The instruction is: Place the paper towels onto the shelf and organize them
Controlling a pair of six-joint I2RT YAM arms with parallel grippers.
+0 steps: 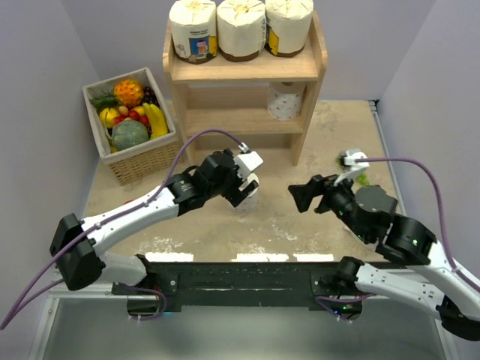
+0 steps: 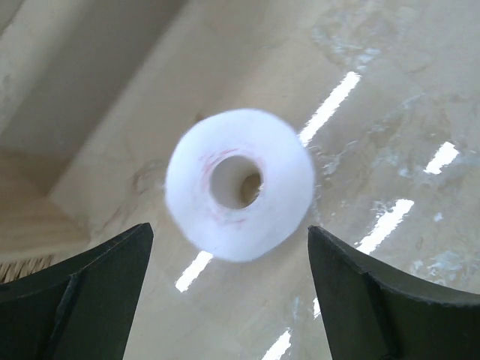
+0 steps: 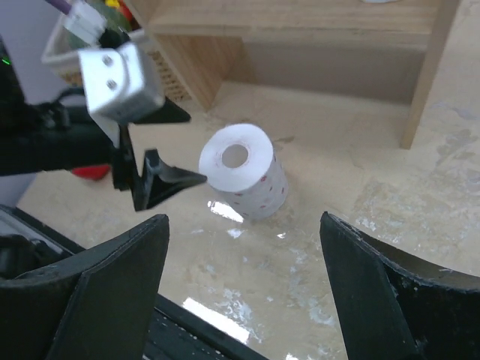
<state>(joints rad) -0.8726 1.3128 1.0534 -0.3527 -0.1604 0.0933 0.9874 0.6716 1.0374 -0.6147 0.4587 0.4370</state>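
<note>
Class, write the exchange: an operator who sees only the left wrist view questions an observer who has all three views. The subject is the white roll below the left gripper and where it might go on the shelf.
Operator: A blurred white roll shows between the left gripper's open fingers. Is it standing?
Observer: Yes, it stands upright on the table, just in front of the shelf.
Operator: Is the top board free?
Observer: No, three cream rolls stand side by side across it.
Operator: And below?
Observer: The lower tier holds one dotted roll at its right end, and the rest looks bare.
</note>
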